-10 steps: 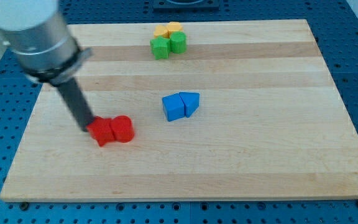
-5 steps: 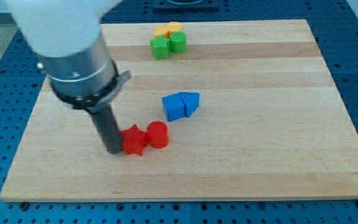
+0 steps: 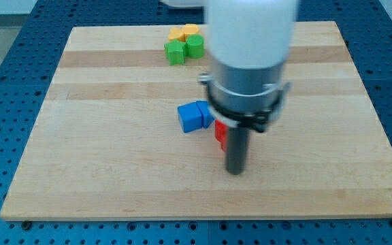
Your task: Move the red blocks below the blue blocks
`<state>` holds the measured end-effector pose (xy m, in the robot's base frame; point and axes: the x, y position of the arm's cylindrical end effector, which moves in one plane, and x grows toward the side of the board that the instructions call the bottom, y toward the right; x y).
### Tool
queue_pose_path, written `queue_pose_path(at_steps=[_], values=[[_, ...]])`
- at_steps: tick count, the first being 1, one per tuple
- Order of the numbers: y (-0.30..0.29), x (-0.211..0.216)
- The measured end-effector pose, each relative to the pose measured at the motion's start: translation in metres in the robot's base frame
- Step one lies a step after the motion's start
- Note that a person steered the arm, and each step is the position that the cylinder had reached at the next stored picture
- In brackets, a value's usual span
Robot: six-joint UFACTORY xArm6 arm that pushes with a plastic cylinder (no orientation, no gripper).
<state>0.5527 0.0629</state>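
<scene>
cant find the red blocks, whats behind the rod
Only a sliver of red block shows left of the rod, just below the blue blocks. The rest is covered. My tip sits lower.

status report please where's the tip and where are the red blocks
My tip down on the board, below the blue blocks. Red blocks mostly hidden behind the rod, just right of blue. Green and yellow blocks far off, top.

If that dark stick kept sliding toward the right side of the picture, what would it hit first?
Probably nothing: right of my tip the wooden board shows no blocks. The red block sits just up-left, mostly hidden behind the rod.
</scene>
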Motion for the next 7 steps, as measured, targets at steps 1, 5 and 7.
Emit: queue_pose_path(at_steps=[1,5,7], values=[[0.018,0.005],[0.014,-0.035],[-0.02,-0.031]])
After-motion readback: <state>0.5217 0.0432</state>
